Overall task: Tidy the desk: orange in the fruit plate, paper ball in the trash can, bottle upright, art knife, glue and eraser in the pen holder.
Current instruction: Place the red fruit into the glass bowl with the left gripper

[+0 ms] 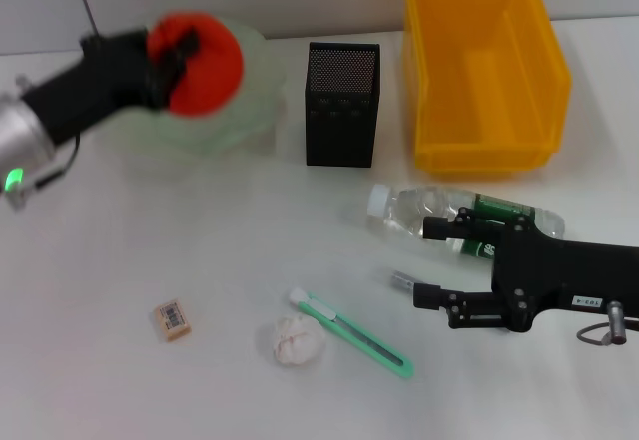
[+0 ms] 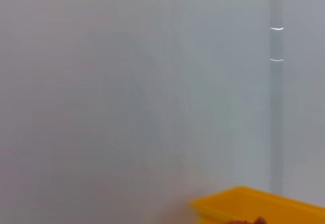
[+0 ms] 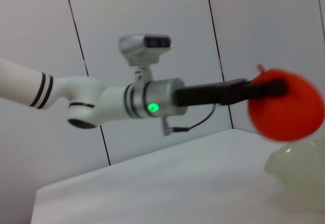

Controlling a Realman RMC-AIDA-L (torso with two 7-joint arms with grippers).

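My left gripper [image 1: 178,61] is shut on the orange [image 1: 205,66] and holds it in the air over the fruit plate [image 1: 240,121] at the back left. The right wrist view shows that orange [image 3: 287,104] above the plate's rim [image 3: 297,160]. My right gripper [image 1: 431,262] is open and low over the table, beside the bottle [image 1: 454,211], which lies on its side. The glue [image 1: 403,280] pokes out by its lower finger. The art knife [image 1: 354,332], paper ball [image 1: 297,340] and eraser [image 1: 173,320] lie at the front. The pen holder [image 1: 341,106] and trash can [image 1: 479,71] stand at the back.
The left wrist view shows mostly a grey wall, with the trash can's rim [image 2: 254,206] at the bottom. The table top is white. The pen holder stands between the fruit plate and the trash can.
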